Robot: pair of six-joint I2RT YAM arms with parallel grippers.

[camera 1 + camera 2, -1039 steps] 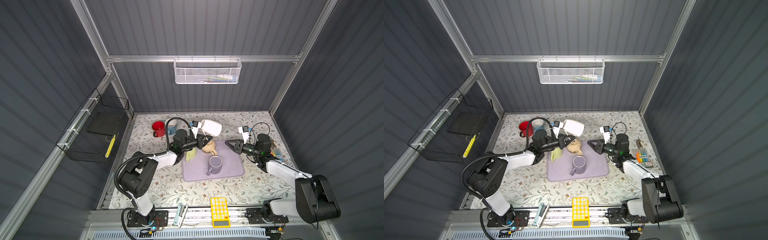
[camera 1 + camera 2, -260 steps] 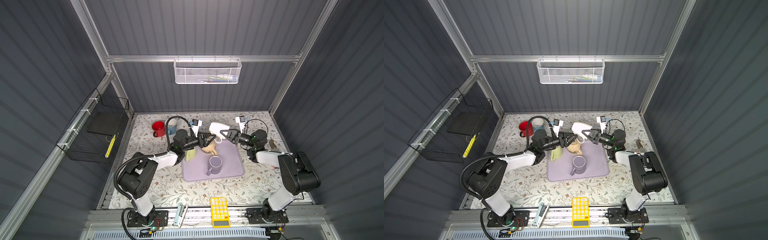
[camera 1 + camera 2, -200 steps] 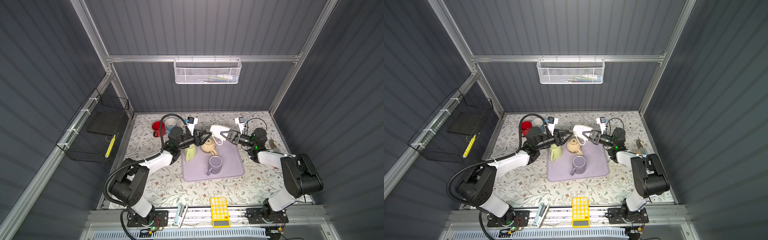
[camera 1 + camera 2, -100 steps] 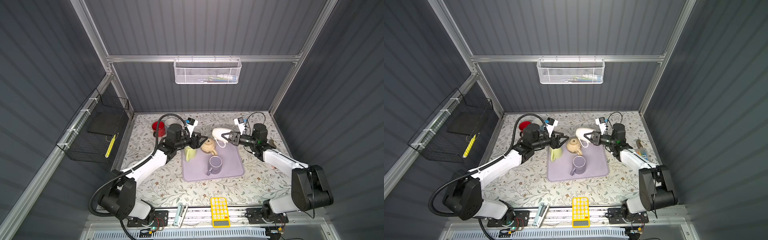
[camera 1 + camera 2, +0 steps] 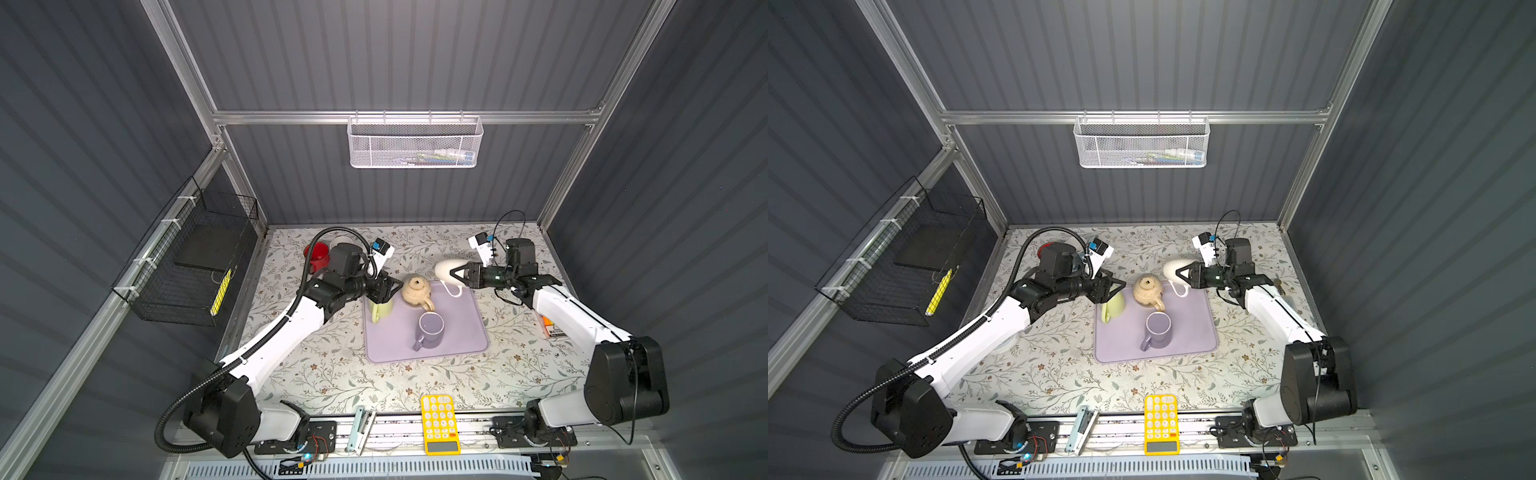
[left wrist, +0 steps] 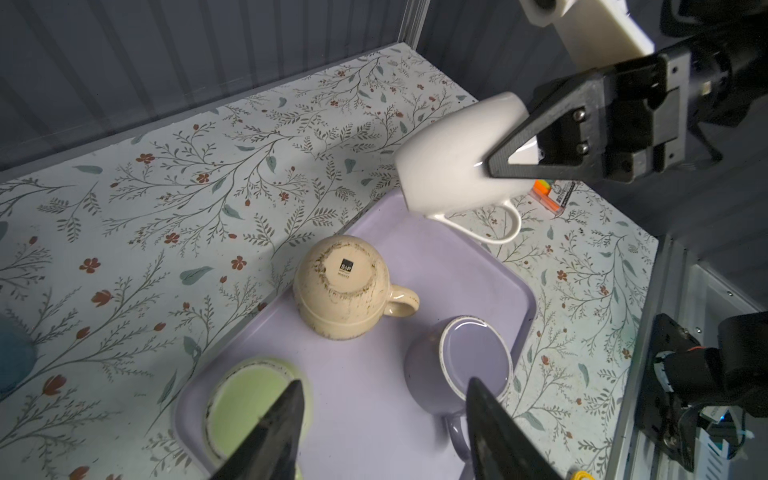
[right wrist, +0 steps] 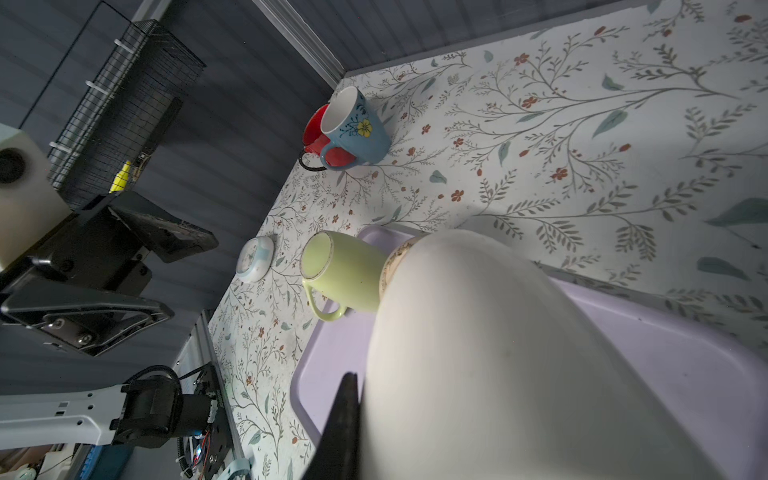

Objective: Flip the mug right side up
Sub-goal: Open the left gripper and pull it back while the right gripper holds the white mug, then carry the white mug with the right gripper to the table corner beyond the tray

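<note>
Floral tabletop (image 5: 332,374); right pincer (image 6: 494,164) grasps white mug (image 6: 444,170), clearest from left wrist; left pincer (image 6: 384,384) released.

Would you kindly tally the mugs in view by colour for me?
white mug: 1
beige mug: 1
purple mug: 1
green mug: 1
red mug: 1
blue mug: 1
Total: 6

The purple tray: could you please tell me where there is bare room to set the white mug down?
Free: the right side of the tray, between the purple mug and the right rim, and the table strip between tray and yellow calculator. Crowded: its far left, where the green mug, beige mug and open left gripper cluster.
</note>
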